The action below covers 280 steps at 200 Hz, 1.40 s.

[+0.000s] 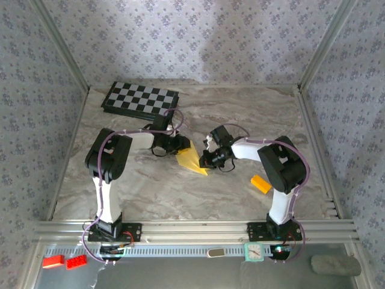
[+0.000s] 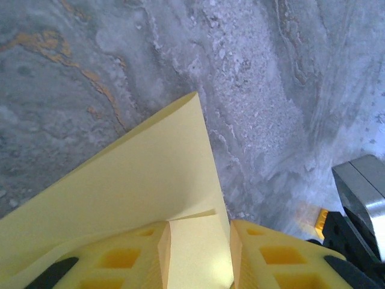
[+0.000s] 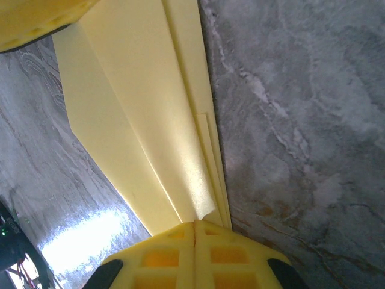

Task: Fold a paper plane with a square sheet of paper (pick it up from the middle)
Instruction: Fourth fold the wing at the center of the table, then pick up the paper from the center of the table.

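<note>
The square sheet of paper (image 1: 190, 159) is yellow and folded into a narrow, pointed paper plane shape with layered creases (image 3: 150, 108). It lies on the marble table between my two grippers. My left gripper (image 1: 182, 146) is at its far left end. Its yellow jaws (image 2: 198, 232) stand apart, with a flap of the paper (image 2: 138, 192) lying loose in the gap. My right gripper (image 1: 209, 159) is at the near right tip. Its jaws (image 3: 195, 224) are pressed together, pinching the paper's end.
A checkerboard (image 1: 141, 98) lies at the back left of the table. A small orange block (image 1: 261, 183) sits beside the right arm's base link. Patterned walls enclose three sides. An aluminium rail (image 1: 192, 229) runs along the near edge.
</note>
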Each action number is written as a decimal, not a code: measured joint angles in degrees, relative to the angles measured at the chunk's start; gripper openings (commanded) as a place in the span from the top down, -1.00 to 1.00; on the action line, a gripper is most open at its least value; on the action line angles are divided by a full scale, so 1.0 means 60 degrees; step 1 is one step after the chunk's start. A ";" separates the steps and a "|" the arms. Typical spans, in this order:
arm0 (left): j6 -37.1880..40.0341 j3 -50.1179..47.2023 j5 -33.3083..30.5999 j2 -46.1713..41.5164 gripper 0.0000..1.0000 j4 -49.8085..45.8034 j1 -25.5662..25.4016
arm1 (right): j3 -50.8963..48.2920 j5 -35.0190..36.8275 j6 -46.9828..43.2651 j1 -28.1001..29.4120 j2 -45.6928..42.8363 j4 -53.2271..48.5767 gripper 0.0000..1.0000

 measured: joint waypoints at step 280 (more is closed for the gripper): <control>-0.0259 -0.1552 -0.1701 -0.3748 -0.35 -0.0295 0.1362 | 0.0648 0.0270 0.0342 -0.0087 -0.1082 0.0357 0.33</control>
